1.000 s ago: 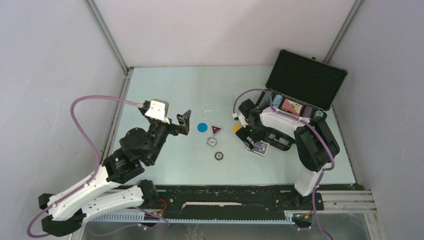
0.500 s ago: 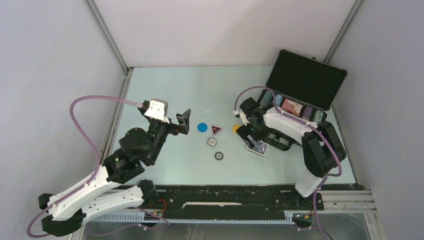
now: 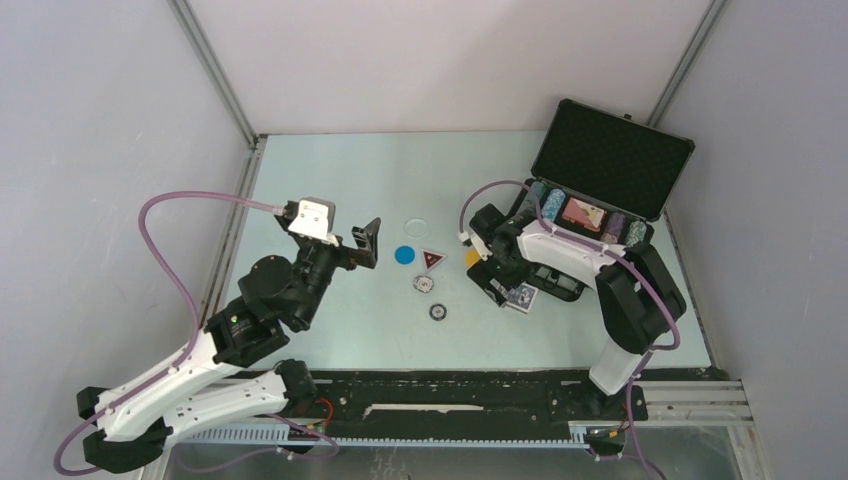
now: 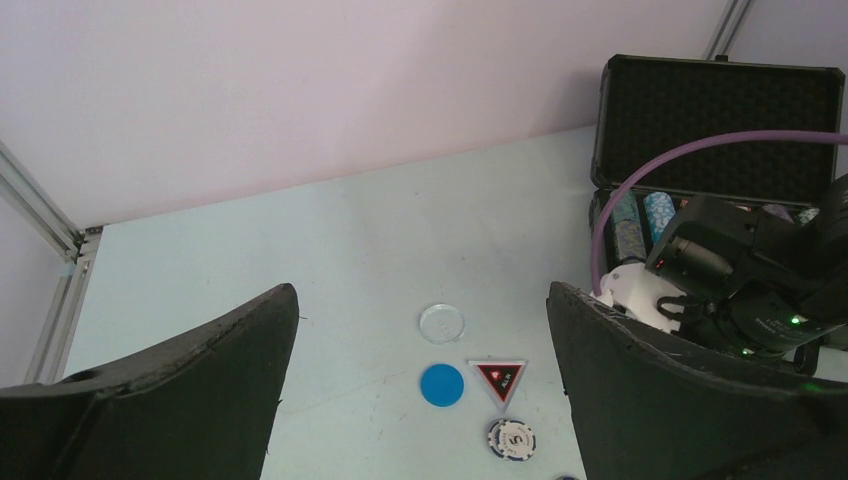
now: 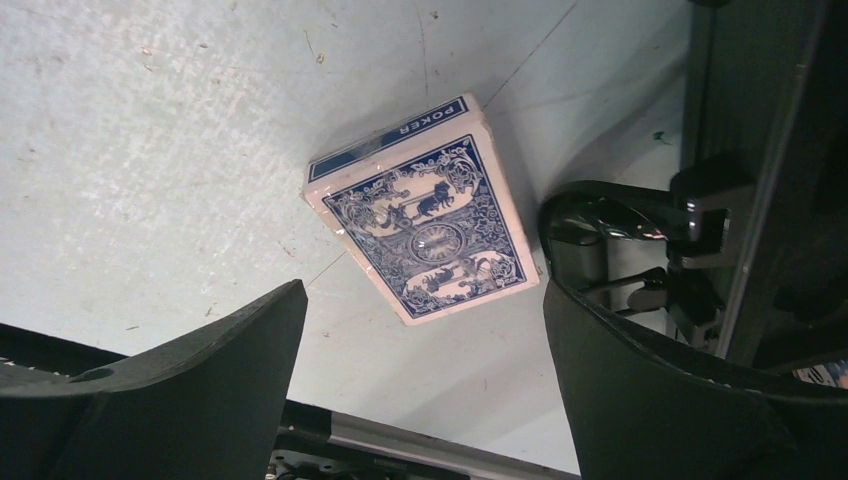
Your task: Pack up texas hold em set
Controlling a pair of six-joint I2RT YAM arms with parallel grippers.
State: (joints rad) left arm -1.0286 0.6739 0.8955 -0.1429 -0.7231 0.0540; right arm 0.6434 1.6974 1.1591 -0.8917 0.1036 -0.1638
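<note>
On the left, the left pincer (image 3: 372, 241) hangs wide open and empty. Mid-tabletop (image 3: 330, 170), a clear disc (image 3: 416, 224), blue disc (image 3: 405, 255), red triangle (image 3: 432, 259), two chips (image 3: 424, 284) and a yellow disc (image 3: 472, 257) lie unpacked. Rightward, the right pincer (image 5: 420, 300) gapes over the blue deck (image 5: 425, 235), not gripping it, beside the open briefcase (image 3: 612, 160) that holds chip rows (image 3: 545, 195) and the red deck (image 3: 582, 212). Roughly half remains, I judge.

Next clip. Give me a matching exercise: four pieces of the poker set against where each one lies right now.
Things:
1 blue card deck
2 red card deck
3 blue disc
4 clear disc

Places:
A in the open briefcase
B on the table, just left of the red triangle
C on the table beside the briefcase
D on the table, farther from the arms than the blue disc

Pairs: 1-C; 2-A; 3-B; 4-D
</note>
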